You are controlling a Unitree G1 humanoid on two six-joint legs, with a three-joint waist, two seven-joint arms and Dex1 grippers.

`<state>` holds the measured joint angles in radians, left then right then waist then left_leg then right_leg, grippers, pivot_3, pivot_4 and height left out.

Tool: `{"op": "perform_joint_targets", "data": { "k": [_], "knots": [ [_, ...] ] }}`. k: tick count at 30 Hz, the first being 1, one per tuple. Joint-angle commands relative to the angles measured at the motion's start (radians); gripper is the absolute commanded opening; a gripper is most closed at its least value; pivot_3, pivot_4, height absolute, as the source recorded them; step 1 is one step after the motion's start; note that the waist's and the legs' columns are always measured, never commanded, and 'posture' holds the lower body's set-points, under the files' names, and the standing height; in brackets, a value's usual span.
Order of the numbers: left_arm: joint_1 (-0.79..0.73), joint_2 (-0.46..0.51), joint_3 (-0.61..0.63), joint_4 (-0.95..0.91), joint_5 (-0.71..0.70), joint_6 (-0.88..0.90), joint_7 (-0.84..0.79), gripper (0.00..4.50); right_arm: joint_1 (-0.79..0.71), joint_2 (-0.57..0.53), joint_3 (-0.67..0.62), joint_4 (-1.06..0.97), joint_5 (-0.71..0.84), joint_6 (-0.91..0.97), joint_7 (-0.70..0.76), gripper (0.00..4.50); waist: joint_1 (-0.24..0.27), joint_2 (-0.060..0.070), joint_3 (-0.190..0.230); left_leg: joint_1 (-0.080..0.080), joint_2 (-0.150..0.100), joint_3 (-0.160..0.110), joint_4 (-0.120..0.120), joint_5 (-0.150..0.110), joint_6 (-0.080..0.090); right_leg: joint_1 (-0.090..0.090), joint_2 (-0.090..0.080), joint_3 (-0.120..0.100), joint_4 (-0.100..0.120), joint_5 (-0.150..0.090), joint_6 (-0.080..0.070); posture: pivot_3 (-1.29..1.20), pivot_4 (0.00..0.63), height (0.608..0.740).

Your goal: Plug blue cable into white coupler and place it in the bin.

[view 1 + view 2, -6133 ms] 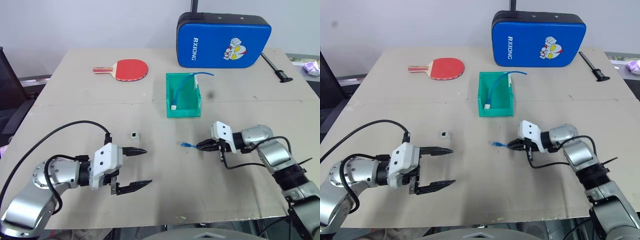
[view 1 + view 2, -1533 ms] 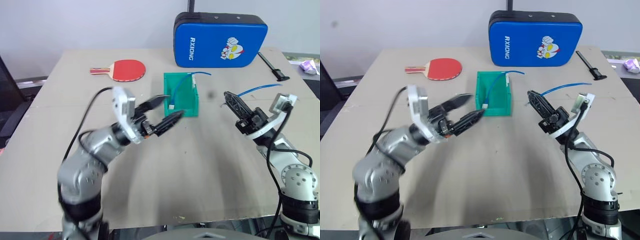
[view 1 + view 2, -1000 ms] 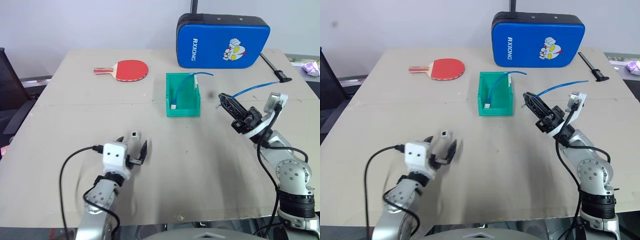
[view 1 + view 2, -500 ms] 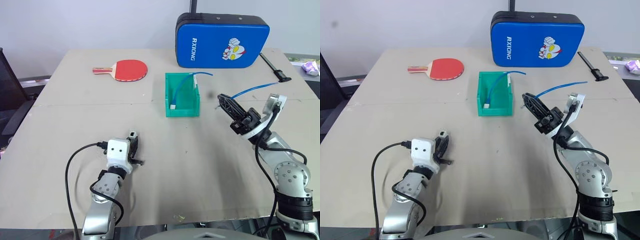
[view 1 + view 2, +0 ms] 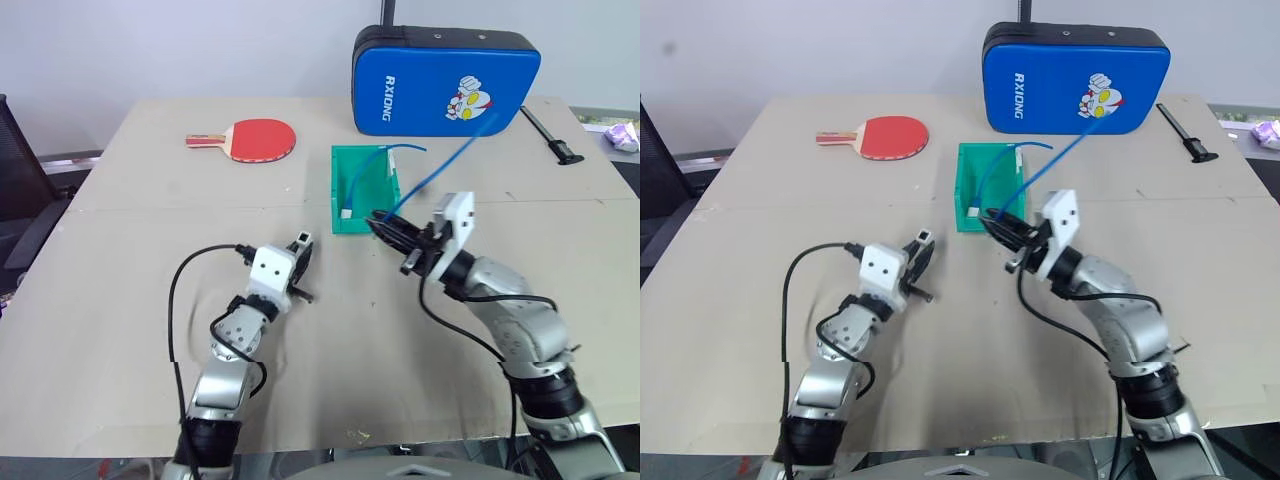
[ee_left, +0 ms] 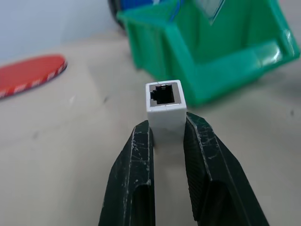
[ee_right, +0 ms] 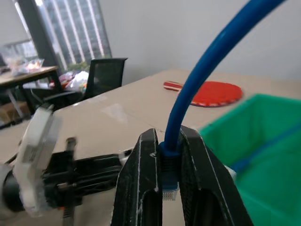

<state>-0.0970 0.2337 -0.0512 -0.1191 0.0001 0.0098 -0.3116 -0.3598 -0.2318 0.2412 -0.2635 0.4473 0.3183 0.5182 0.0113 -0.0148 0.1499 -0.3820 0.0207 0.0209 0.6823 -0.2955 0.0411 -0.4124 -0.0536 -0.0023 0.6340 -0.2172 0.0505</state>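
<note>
My left gripper (image 5: 303, 247) is shut on the white coupler (image 6: 164, 101), which sticks out past the fingertips with its dark socket hole facing outward. It hovers above the table, left of the green bin (image 5: 341, 182). Just in front of the bin's lower lip, my right gripper (image 5: 380, 224) is shut on the blue cable (image 5: 452, 152) close to its plug (image 7: 170, 188). The rest of the cable arcs up and away to the back right. The two grippers point toward each other with a gap between them.
Inside the bin lies a second blue cable with a white end piece (image 5: 347, 212). A red paddle (image 5: 262, 138) lies at the back left, a blue pad (image 5: 445, 80) stands at the back, and a black tool (image 5: 549, 134) lies at the back right.
My left gripper shut on the coupler, lifted it off the table and moved it toward the bin. My right gripper swung left with the cable, down to the bin's front.
</note>
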Motion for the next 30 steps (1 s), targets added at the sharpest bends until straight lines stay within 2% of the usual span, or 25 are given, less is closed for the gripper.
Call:
{"op": "perform_joint_targets", "data": {
  "k": [1,6,12,20,30],
  "knots": [
    [-0.081,-0.029,-0.047,-0.001,0.020,-0.031,0.003,0.28,-0.116,0.089,0.045,0.113,-0.144,-0.138,-0.043,0.00,-0.001,0.000,0.000,0.000,0.000,0.000,0.000,0.000,0.000,0.000,0.000,0.000,0.000,0.000,0.000,0.00,0.150,0.728],
    [-0.073,-0.061,-0.067,-0.032,0.030,-0.019,0.026,0.28,-0.168,0.158,0.070,0.227,-0.235,-0.227,-0.042,0.00,-0.002,0.000,0.000,0.000,0.000,0.000,0.000,0.001,-0.002,0.000,0.000,0.000,-0.001,0.000,0.000,0.00,0.150,0.728],
    [-0.049,-0.069,-0.080,-0.061,0.041,-0.015,0.042,0.28,-0.169,0.197,0.067,0.297,-0.286,-0.241,-0.062,0.00,-0.001,0.000,0.000,-0.002,0.000,0.000,-0.002,0.002,-0.004,-0.001,-0.001,0.000,-0.003,0.000,0.000,0.00,0.150,0.728],
    [-0.036,-0.065,-0.087,-0.080,0.043,-0.006,0.030,0.28,-0.145,0.201,0.069,0.315,-0.321,-0.242,-0.050,0.00,-0.003,0.000,0.000,-0.001,0.000,-0.001,-0.002,0.000,-0.001,-0.001,-0.001,-0.001,0.000,0.000,0.000,0.00,0.150,0.728],
    [-0.043,-0.049,-0.080,-0.076,0.018,-0.008,-0.011,0.28,-0.123,0.130,0.118,0.346,-0.406,-0.266,0.016,0.00,-0.004,0.000,0.000,-0.001,0.000,0.000,-0.002,0.000,-0.001,-0.001,-0.001,-0.001,0.000,0.000,0.000,0.00,0.150,0.728]
  ]
}}
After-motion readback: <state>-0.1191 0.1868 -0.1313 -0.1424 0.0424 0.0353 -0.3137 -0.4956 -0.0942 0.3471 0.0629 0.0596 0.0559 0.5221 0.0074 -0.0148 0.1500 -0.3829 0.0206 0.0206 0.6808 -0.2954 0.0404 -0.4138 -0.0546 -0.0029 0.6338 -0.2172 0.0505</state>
